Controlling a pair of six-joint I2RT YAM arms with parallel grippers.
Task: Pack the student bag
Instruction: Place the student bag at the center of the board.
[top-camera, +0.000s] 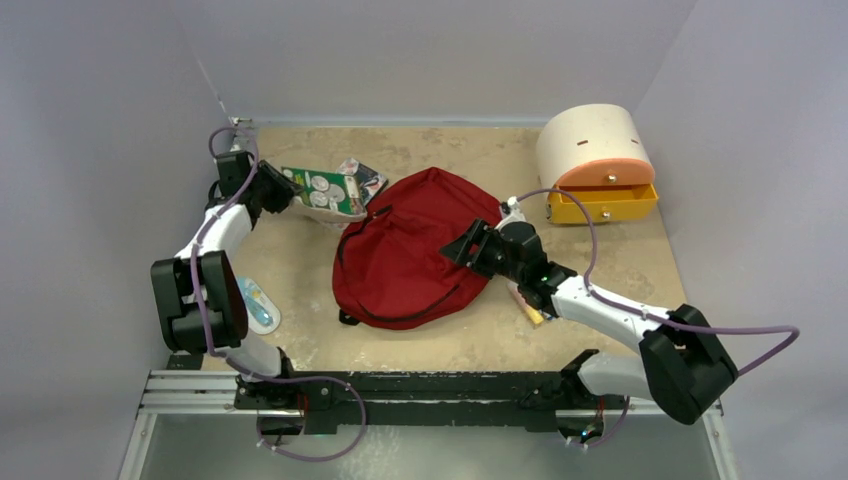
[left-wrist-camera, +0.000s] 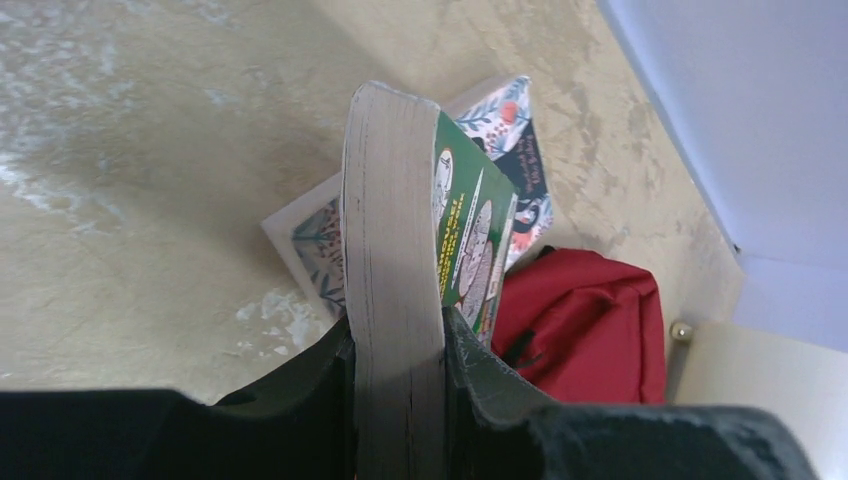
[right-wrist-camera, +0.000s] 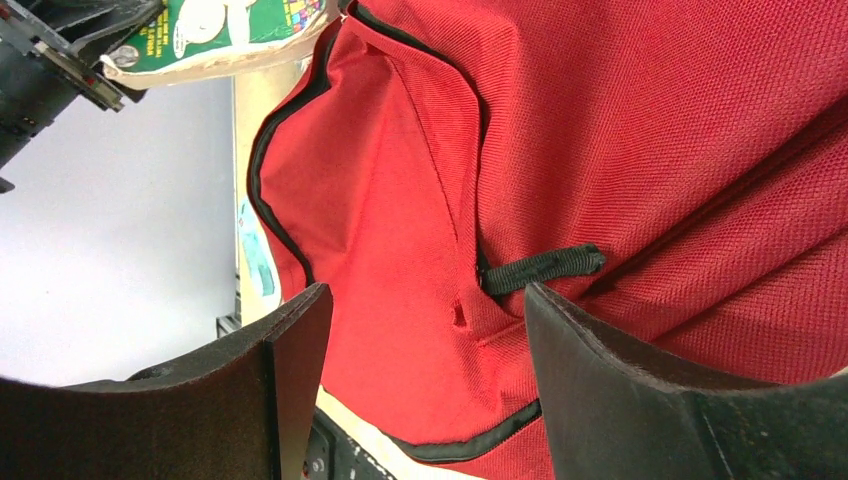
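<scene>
The student bag (top-camera: 415, 250), dark red with black zipper trim, lies flat in the middle of the table. My left gripper (top-camera: 285, 190) is shut on a thick green-covered book (top-camera: 325, 190) at the back left, lifted on edge. The left wrist view shows the book's page edge (left-wrist-camera: 395, 250) pinched between the fingers, with the bag (left-wrist-camera: 590, 320) beyond it. My right gripper (top-camera: 460, 248) hovers over the bag's right side, open. In the right wrist view red fabric (right-wrist-camera: 650, 150) and a black zipper pull (right-wrist-camera: 545, 268) lie beyond its spread fingers (right-wrist-camera: 290, 340).
A second book with a floral cover (top-camera: 362, 178) lies beneath the green one. A cream-and-orange drawer box (top-camera: 595, 150) stands at the back right, its yellow drawer (top-camera: 603, 203) pulled out. A light blue item (top-camera: 258, 305) lies by the left arm. A yellowish object (top-camera: 530, 310) lies under the right arm.
</scene>
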